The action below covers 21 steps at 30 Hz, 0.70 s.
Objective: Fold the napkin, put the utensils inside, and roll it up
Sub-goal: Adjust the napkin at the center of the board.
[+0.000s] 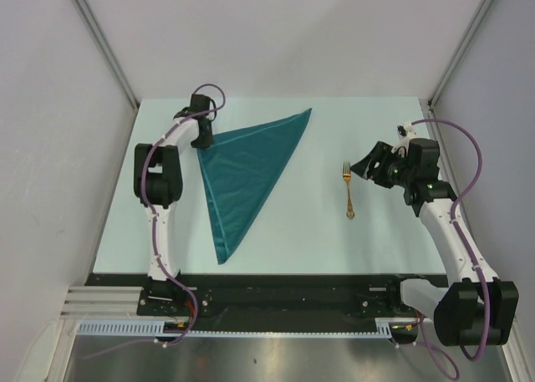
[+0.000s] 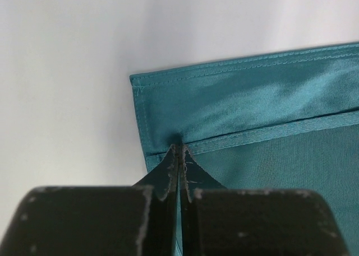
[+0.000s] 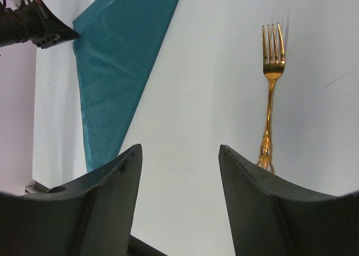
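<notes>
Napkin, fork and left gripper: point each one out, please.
napkin [image 1: 247, 169], top external view, middle of the folded triangle.
fork [image 1: 349, 196], top external view, mid-handle.
left gripper [image 2: 179, 153], left wrist view, between the shut fingertips pinching the napkin near its corner.

Left claw [image 2: 179, 150] pinched shut; right claw [image 3: 180, 149] open, hovering.

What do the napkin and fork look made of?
The napkin: woven cloth with a satin-like sheen and stitched hems; the fibre cannot be told. The fork: apparently metal, polished gold finish with bright reflections and an ornate handle; plated or solid cannot be told.
</notes>
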Motion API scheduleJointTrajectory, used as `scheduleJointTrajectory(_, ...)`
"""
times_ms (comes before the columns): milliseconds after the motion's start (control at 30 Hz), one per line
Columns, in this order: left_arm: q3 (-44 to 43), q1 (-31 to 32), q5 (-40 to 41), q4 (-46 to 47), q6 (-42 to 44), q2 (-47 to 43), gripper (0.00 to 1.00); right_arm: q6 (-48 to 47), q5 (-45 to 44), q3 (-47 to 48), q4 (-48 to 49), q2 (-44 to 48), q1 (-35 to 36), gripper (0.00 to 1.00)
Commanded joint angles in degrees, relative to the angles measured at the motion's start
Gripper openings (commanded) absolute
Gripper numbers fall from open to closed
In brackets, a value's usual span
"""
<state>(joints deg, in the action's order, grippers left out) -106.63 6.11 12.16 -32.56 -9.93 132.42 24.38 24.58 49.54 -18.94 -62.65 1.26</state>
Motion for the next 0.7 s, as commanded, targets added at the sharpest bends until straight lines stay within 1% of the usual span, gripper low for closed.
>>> scheduleJointTrajectory(0,0.5,0.0,2.0,-0.1,1.8,-4.4,0.0,0.0,0.6,0.2,1.3,1.1,-0.3,0.62)
scheduleJointTrajectory(67,0.5,-0.4,2.1,0.3,2.1,-4.7,0.0,0.0,0.5,0.4,1.3,1.1,-0.4,0.62)
scheduleJointTrajectory(333,-0.2,-1.3,-1.7,3.2,3.9,-4.5,0.0,-0.7,0.3,0.9,0.3,1.3,-0.6,0.62)
scheduleJointTrajectory(667,-3.4,-1.9,-3.7,4.1,4.8,-1.9,0.0,-1.5,-0.1,1.1,-0.7,1.4,-0.8,0.62)
